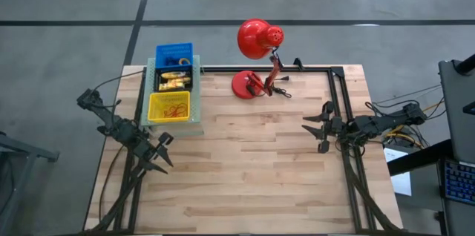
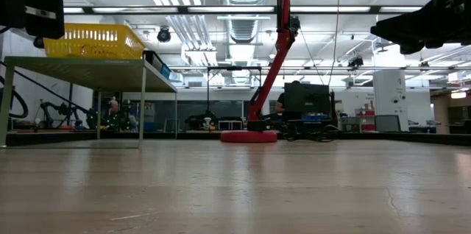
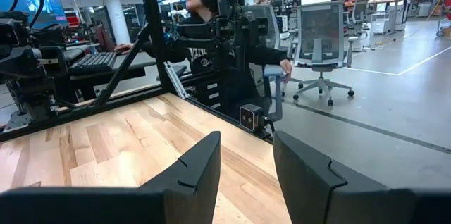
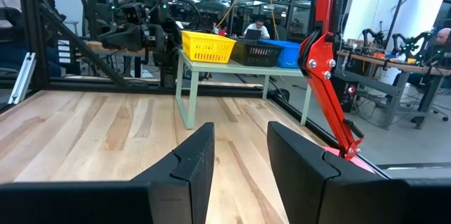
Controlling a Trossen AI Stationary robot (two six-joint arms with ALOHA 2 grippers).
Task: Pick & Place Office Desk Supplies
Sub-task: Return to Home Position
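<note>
wooden table (image 1: 260, 169) carries a shelf (image 1: 175, 128) with supply bins (image 1: 174, 46) lined far-to-near.

- The shelf (image 1: 178, 128) stands on the worktop (image 1: 252, 177) at its far left corner (it juts a little past the far edge).
- Three bins sit in a row on the shelf, each just beside the next: the far bin (image 1: 158, 54), the middle bin (image 1: 156, 80) and the near bin (image 1: 151, 107).
- Rings (image 1: 182, 60) lie in the far bin, small rectangular pieces (image 1: 175, 82) in the middle bin, and rubber bands (image 1: 172, 108) in the near bin.
- The lamp (image 1: 247, 84) stands right of the shelf by the far edge, and its head leans out beyond that edge.
- The left tool (image 1: 165, 151) hangs near the shelf's near end.
- The right tool (image 1: 315, 127) is well apart from it, towards the worktop's right edge.
</note>
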